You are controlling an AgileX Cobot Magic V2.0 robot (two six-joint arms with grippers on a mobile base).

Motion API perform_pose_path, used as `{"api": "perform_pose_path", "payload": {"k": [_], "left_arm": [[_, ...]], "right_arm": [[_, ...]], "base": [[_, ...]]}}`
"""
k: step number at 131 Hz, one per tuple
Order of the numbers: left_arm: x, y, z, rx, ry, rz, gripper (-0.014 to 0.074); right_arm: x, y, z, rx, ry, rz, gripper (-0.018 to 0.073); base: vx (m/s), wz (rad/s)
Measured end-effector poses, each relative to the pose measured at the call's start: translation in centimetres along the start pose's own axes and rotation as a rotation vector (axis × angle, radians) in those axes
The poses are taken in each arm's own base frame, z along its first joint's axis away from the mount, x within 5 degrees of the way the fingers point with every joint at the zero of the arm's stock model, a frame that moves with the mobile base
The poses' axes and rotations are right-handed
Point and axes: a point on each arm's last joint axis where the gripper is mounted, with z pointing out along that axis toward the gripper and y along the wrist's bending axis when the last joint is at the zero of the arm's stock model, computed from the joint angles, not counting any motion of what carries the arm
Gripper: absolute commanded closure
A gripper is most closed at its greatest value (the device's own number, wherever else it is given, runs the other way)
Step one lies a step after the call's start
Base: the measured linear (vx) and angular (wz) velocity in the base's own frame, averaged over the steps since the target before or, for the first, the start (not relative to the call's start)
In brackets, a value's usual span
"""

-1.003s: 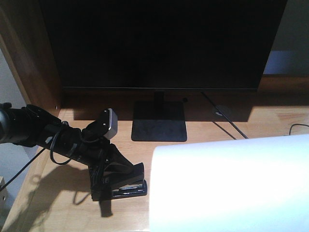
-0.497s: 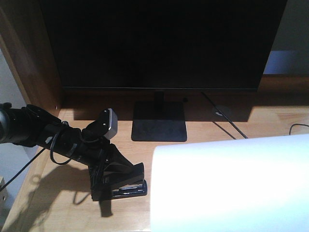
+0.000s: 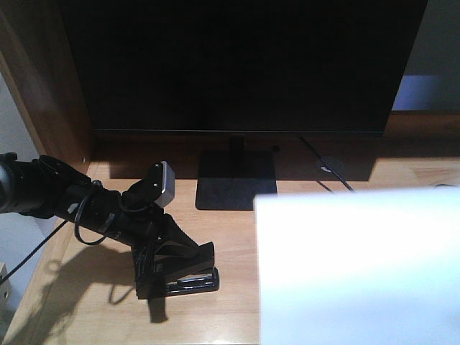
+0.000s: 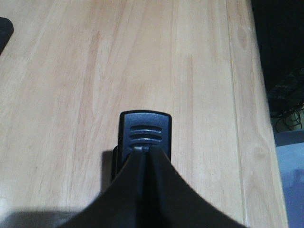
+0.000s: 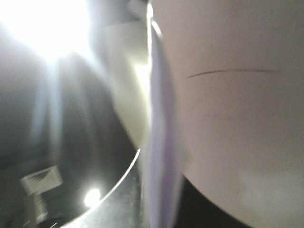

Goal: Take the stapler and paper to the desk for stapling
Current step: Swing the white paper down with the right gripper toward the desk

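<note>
Resting on the stapler (image 3: pixel 188 277) from above, the left hand (image 3: pixel 162 259) stayed low at the front left of the table (image 3: pixel 233 244). Its fingers (image 4: pixel 128 199) were drawn together on the rear of the stapler's top. The wrist view showed the ribbed black end poking out past them over bare wood. The base stood on the wood. That low touch probably served to keep the tool steady, ready for use.

The paper (image 3: pixel 359 266) filled the right foreground as a bright white sheet, raised off the table and just beside the stapler, not touching it. The right hand's own camera showed the sheet close up and edge-on against glare, but the hand was shut on the paper. The sheet likely needed lowering flat in front of the monitor (image 3: pixel 237 65) and its stand (image 3: pixel 237 190).
</note>
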Motion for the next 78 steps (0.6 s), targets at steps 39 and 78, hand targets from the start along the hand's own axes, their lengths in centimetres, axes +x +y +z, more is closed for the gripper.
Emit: {"api": "perform_pose_path", "payload": {"k": [39,78], "left_arm": [[0.0,0.0,0.0,0.000,0.000,0.000,0.0603],[0.0,0.0,0.0,0.000,0.000,0.000,0.0603]], "right_arm": [[-0.9,-1.8,0.4,0.125,-0.087,-0.014,0.0561],[-1.3,-6.5,2.3,0.200,-0.082,0.058,0.0561]], "base": [[0.00,0.00],[0.00,0.00]]}}
